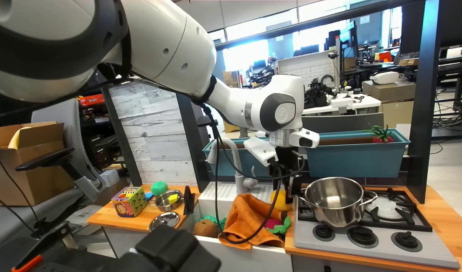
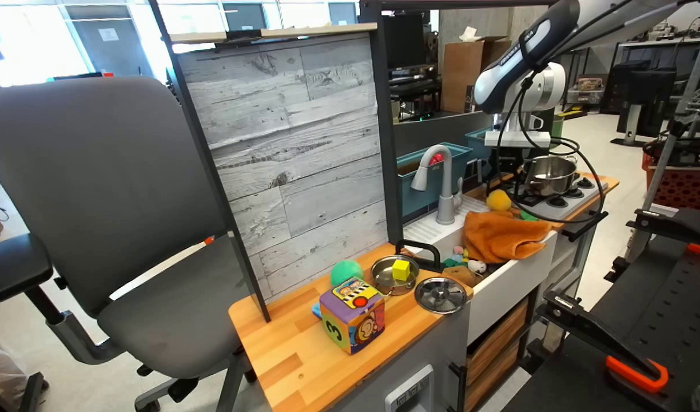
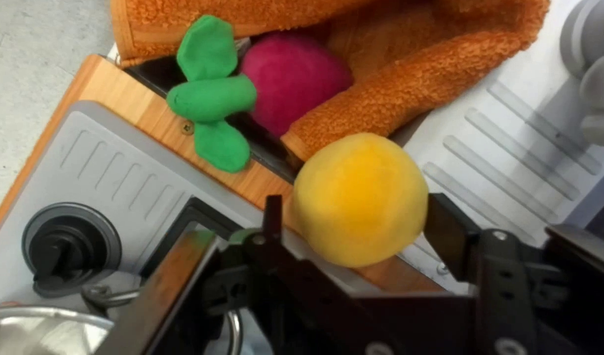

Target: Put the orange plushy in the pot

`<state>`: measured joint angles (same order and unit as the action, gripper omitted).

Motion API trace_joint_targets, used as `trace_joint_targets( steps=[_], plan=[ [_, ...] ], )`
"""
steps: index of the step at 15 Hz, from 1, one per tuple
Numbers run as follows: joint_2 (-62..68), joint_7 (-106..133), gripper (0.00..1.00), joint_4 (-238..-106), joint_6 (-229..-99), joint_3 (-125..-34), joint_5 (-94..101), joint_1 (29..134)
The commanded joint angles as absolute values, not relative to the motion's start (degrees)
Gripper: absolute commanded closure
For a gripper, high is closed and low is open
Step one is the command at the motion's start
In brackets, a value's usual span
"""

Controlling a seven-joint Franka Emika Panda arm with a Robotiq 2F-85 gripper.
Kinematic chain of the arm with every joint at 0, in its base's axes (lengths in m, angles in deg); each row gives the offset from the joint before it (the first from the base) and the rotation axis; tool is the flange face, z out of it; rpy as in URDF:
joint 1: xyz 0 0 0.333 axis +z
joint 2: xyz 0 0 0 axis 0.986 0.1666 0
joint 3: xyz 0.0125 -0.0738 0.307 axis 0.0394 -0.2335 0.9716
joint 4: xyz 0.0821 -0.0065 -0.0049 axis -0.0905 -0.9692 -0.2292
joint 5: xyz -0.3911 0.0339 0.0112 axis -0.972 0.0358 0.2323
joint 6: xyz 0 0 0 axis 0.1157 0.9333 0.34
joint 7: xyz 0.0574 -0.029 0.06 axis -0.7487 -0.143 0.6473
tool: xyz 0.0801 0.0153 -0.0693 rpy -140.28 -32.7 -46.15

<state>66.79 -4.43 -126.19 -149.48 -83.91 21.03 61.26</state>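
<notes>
Showing between the parted fingers (image 3: 450, 236) of the gripper (image 3: 356, 214), the orange plushy (image 3: 361, 197), rather yellow in tint, is seen toward the rear edge of the bench (image 2: 293, 360), where the sink (image 2: 513, 285) and the stove (image 1: 385, 249) are divided by a wooden strip (image 3: 134, 106). In the wrist view a thin gap is left at one finger; whether the other is touched cannot be told, nor can what the plushy is borne by. Just beside it, an orange towel (image 1: 250, 219) is draped over the sink and its front wall, and a magenta beet (image 3: 292, 74) with green leaves is partly covered by the towel. On the stove's half nearer the sink, the steel pot (image 1: 333, 213) is set upright. Behind the rear edge, a red toy (image 1: 382, 139) with green leaves is held in a teal planter (image 1: 355, 162). Toward the bench corner farthest from the stove, a picture cube (image 2: 353, 316) and a green ball (image 2: 345, 271) are grouped; a yellow block (image 2: 401, 270) is held in a shallow pan (image 2: 383, 274), and a steel lid (image 2: 431, 300) is laid near the front edge.
</notes>
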Motion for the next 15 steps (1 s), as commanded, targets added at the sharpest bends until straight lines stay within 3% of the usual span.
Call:
trace_joint_targets(
  steps=[1, 7, 15],
  plan=[
    [70.01, -6.52, 0.58, -120.09, -147.21, -83.79, 19.37, 60.62],
    [70.75, -7.12, 0.98, -118.43, -147.65, -84.10, 19.26, 60.65],
    [65.12, 0.86, 0.97, -123.71, -149.59, -82.44, 19.68, 60.76]
  ],
)
